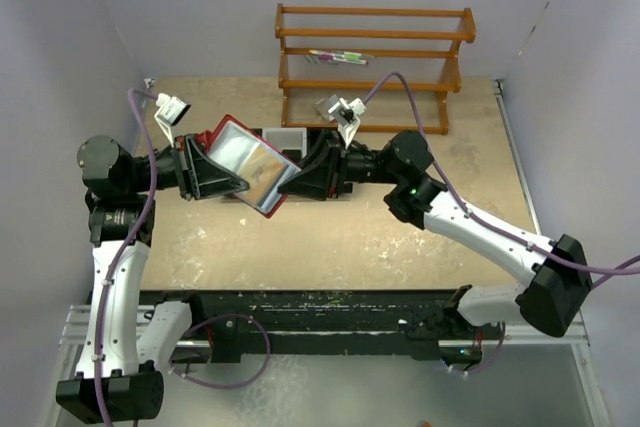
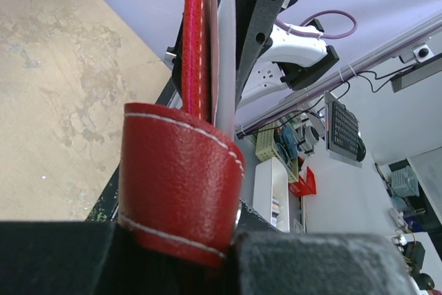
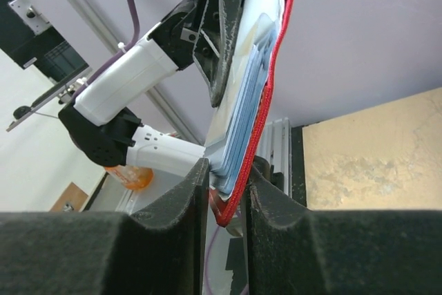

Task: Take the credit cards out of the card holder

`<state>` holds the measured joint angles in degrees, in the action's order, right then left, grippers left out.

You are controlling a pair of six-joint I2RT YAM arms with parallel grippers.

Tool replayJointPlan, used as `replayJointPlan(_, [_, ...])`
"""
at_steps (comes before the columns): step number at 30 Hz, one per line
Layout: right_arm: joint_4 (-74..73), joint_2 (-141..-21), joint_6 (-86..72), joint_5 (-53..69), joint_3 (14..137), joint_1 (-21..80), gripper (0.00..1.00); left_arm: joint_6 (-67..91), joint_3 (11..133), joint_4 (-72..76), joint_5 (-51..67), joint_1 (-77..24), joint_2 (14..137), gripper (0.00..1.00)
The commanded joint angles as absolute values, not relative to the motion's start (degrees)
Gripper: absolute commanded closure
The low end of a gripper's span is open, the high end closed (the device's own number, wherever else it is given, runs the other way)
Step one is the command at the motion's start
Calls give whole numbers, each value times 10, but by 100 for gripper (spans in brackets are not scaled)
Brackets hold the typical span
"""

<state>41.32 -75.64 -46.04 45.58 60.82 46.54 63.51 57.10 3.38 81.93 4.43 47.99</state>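
The card holder (image 1: 247,160) is a floppy little red wallet, hanging open in the air over the table (image 1: 400,237), between both arms. It looks light and soft, so I'd expect it to bend or twist if tugged. The credit cards (image 1: 264,175) sit inside the clear sleeves (image 3: 243,119). They're thin, stiff, slick plastic, probably best pinched by an exposed edge and slid straight out. The left gripper (image 1: 228,180) is clamped tight on the snap tab (image 2: 178,188) end, and the right gripper (image 3: 228,172) is part open around the opposite edge, sleeves included.
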Motion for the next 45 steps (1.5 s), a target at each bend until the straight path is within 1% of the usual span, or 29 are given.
replayJointPlan(1, [436, -745, -441, 446, 601, 473, 76, 672, 594, 85, 790, 46, 473, 88])
replayJointPlan(5, [402, -742, -424, 403, 606, 472, 84, 684, 596, 91, 787, 46, 467, 89])
replayJointPlan(10, [362, -739, -430, 334, 613, 473, 85, 682, 591, 91, 787, 46, 461, 89])
replayJointPlan(13, [347, -749, -457, 306, 624, 473, 79, 658, 589, 77, 788, 46, 461, 89])
replayJointPlan(16, [333, -763, -497, 281, 631, 473, 77, 599, 600, 35, 792, 46, 464, 88])
replayJointPlan(19, [369, -763, -514, 257, 628, 476, 75, 553, 613, -20, 795, 46, 468, 88])
replayJointPlan(22, [397, -761, -529, 249, 620, 477, 72, 550, 613, -21, 798, 46, 468, 87])
replayJointPlan(24, [410, -762, -532, 245, 617, 479, 72, 551, 613, -19, 799, 46, 465, 87])
replayJointPlan(26, [425, -764, -533, 243, 615, 483, 74, 555, 614, -14, 801, 46, 464, 87])
replayJointPlan(30, [441, -770, -537, 234, 613, 490, 82, 565, 613, -2, 807, 46, 460, 85])
replayJointPlan(33, [433, -773, -538, 216, 616, 494, 86, 560, 611, 0, 811, 46, 455, 81])
replayJointPlan(34, [426, -773, -539, 205, 617, 495, 89, 556, 612, -1, 812, 46, 455, 79])
replayJointPlan(35, [415, -772, -537, 194, 618, 495, 91, 550, 612, -5, 812, 45, 455, 73])
replayJointPlan(36, [412, -771, -531, 189, 618, 497, 93, 544, 614, -12, 812, 46, 455, 62])
replayJointPlan(37, [408, -768, -524, 182, 618, 499, 95, 532, 617, -22, 812, 46, 455, 47])
replayJointPlan(38, [402, -764, -518, 174, 619, 502, 99, 505, 623, -41, 809, 46, 455, 28])
replayJointPlan(40, [376, -757, -496, 163, 624, 505, 100, 448, 642, -107, 797, 46, 460, 9])
replayJointPlan(41, [357, -753, -482, 154, 629, 507, 100, 381, 656, -171, 786, 46, 462, 2])
replayJointPlan(42, [329, -749, -465, 146, 637, 508, 100, 328, 671, -203, 769, 46, 467, 0])
replayJointPlan(43, [299, -746, -448, 136, 647, 509, 100, 265, 688, -276, 740, 46, 472, 1])
replayJointPlan(45, [209, -741, -402, 93, 680, 514, 100, 153, 718, -363, 655, 46, 479, 1])
